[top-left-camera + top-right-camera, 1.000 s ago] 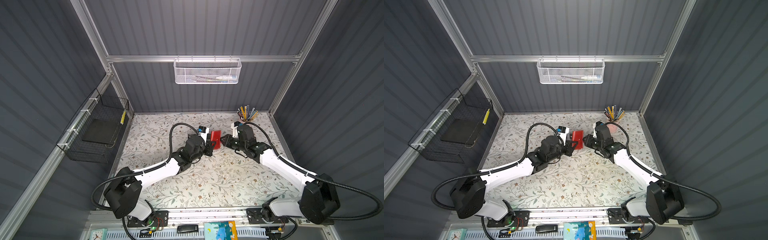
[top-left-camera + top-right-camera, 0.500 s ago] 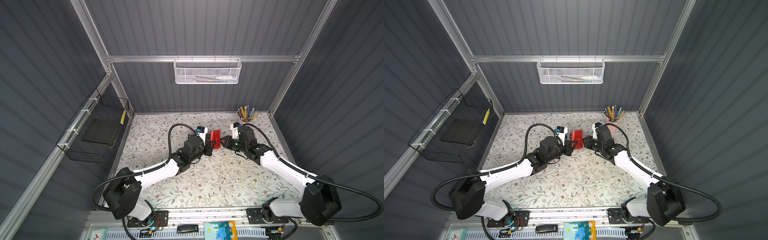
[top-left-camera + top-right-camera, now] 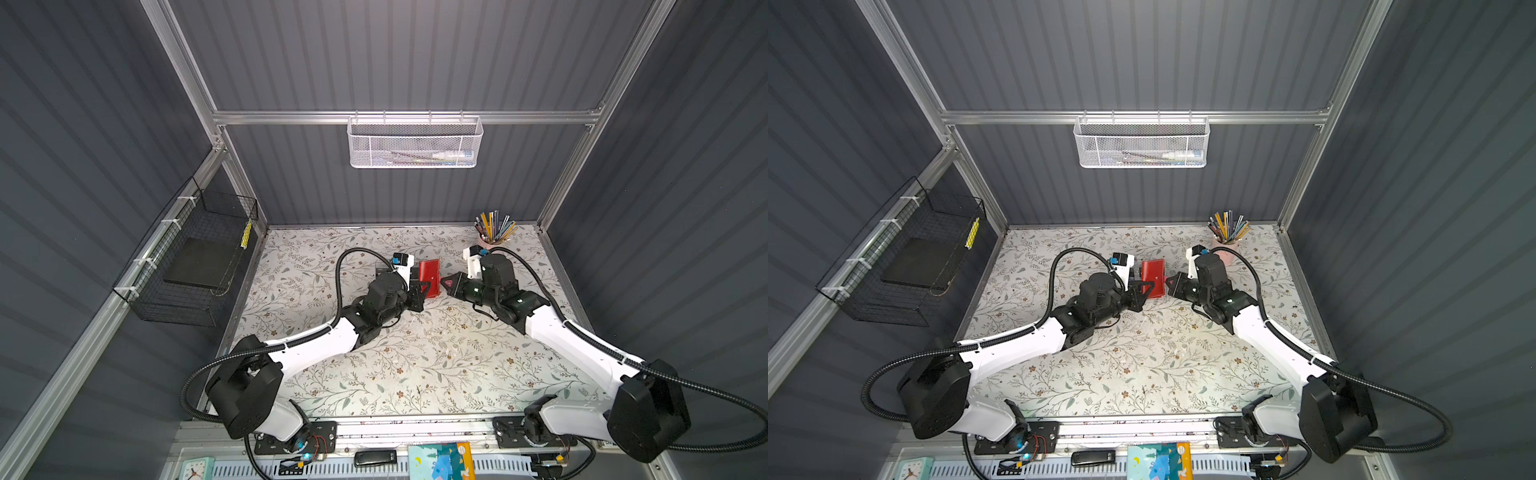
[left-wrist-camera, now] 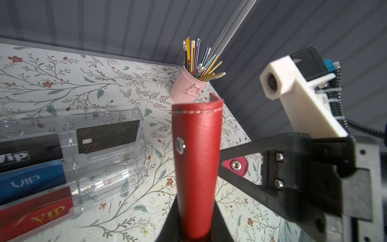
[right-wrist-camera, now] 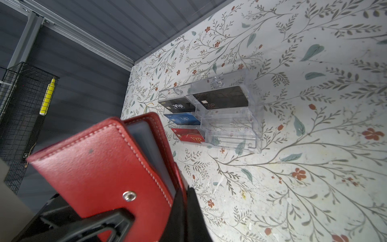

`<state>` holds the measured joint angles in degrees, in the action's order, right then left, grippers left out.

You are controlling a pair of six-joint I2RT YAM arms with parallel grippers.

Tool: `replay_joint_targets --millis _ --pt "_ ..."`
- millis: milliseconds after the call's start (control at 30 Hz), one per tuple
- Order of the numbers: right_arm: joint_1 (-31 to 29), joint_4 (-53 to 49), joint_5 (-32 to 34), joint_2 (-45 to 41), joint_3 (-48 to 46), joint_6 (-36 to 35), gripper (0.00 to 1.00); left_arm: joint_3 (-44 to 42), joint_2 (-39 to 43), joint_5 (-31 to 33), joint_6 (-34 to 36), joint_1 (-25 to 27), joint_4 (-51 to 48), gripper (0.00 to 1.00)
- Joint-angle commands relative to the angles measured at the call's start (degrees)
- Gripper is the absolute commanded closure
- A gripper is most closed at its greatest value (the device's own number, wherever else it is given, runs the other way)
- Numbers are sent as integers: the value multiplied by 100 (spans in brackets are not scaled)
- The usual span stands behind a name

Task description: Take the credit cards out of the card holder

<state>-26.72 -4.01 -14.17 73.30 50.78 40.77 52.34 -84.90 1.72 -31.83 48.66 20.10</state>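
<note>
The card holder (image 3: 429, 276) (image 3: 1152, 277) is a red wallet held upright above the floral table, between the two arms. My left gripper (image 4: 195, 211) (image 3: 419, 291) (image 3: 1143, 291) is shut on its lower edge, one black finger on each cover. My right gripper (image 5: 184, 209) (image 3: 445, 284) (image 3: 1169, 282) is shut on the holder's pink-red strap tab (image 4: 236, 166). The front cover (image 5: 100, 178) stands slightly away from the grey clear sleeves (image 5: 146, 136). The credit cards are hidden inside the holder.
A clear acrylic rack (image 4: 117, 134) (image 5: 232, 134) with black, blue and red VIP cards lies on the table behind the left arm. A pink pencil cup (image 3: 492, 240) (image 3: 1225, 251) (image 4: 188, 89) stands at the back right. A black wire basket (image 3: 195, 257) hangs on the left wall.
My right gripper's jaws have closed onto the strap tab. The left gripper still grips the holder, and neither arm has moved much.
</note>
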Motion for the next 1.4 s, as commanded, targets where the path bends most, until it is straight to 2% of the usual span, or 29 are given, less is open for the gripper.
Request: replay_joint_targets --millis 0,200,367,733,1167,1367 --pt "-6 111 -80 -82 -192 67 100 -188 209 237 -111 -16 -166 75" --pt "-35 167 -97 -87 -291 89 100 -324 199 232 -195 -20 -150 63" --pt "-120 175 -72 -182 -456 150 100 -443 237 286 -345 -15 -278 61" --pt "-394 571 -40 81 -924 379 100 -1120 323 485 -643 -15 -322 48" --pt "-688 651 63 519 -959 515 100 -1375 587 751 -657 -16 -590 47" --pt "-763 386 344 541 -862 511 100 -1494 864 839 -602 -23 -735 42"
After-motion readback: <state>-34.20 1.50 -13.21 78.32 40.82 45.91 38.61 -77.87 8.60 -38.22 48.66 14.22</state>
